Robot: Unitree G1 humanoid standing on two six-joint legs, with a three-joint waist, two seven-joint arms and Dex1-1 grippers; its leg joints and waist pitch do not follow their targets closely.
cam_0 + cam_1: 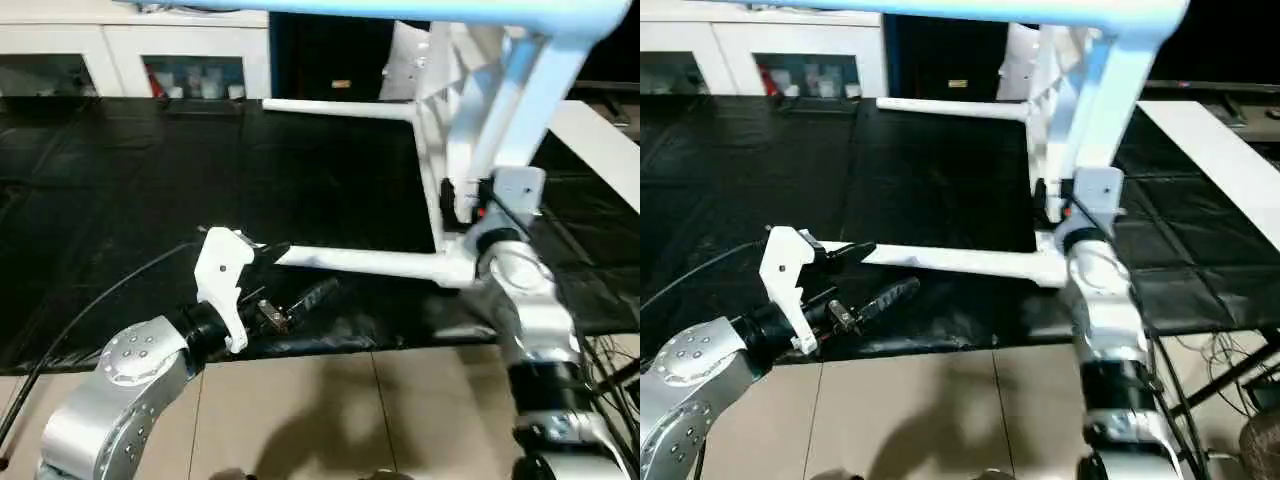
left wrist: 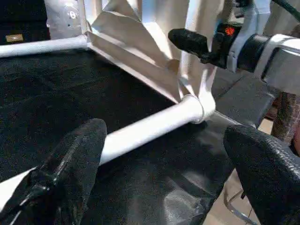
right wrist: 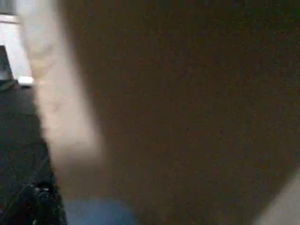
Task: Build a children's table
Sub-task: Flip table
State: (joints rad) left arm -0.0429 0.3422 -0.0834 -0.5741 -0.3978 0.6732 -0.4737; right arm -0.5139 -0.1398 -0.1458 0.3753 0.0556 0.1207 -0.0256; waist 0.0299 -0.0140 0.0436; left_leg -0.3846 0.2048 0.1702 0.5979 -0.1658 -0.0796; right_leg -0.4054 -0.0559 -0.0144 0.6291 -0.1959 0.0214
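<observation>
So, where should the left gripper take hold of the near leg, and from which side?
On the free, thinner end of the near leg, away from its socket. It lies level and low over the black mat, so the open left gripper should come from the robot's side, one finger on each side.

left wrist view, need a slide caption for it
Open left end effector near a white table leg seated in the tabletop's corner socket.

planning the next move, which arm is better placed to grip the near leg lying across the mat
Left. The left claw is open near the long white round plastic table leg on the black mat. The right claw sits up by the white plastic tabletop, at the leg's socket end.
</observation>
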